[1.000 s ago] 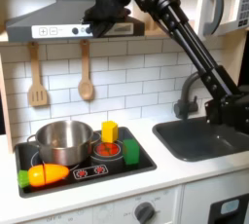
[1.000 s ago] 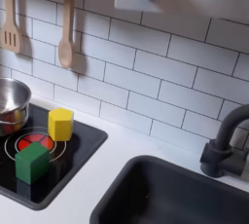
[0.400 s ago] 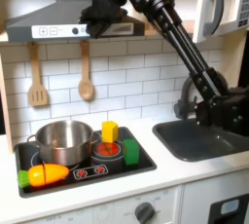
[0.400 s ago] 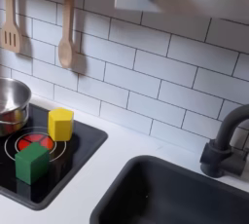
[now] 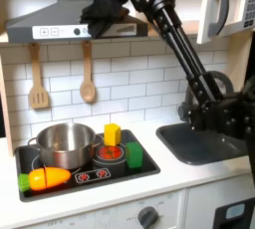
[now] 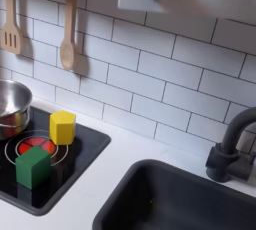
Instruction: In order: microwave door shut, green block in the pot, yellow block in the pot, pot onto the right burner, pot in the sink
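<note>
On the burner, green block [image 6: 33, 166]

No words, brand names or numbers can be read in either exterior view. In the first exterior view, the grey range hood [image 5: 50, 29] carries a row of small dark marks that look like control symbols. The front strip of the black stove top [image 5: 92, 175] shows small red marks, too small to read. The round knob [image 5: 148, 216] below the worktop is plain.
</note>
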Action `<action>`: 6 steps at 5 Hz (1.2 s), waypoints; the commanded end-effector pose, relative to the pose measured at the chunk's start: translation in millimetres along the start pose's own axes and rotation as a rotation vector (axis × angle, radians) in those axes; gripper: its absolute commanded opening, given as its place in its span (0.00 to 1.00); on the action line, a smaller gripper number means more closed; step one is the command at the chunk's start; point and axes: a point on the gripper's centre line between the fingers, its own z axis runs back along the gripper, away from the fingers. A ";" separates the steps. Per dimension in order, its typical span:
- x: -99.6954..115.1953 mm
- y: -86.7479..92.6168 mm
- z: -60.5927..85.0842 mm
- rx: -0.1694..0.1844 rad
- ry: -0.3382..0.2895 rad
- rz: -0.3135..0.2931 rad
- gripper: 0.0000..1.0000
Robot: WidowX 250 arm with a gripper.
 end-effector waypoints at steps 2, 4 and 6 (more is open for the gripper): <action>-16.2 0.6 9.3 0.007 0.030 -0.023 0.00; -37.2 -11.8 22.7 -0.017 0.074 -0.032 0.00; -73.0 -22.1 38.1 -0.026 0.157 -0.041 0.00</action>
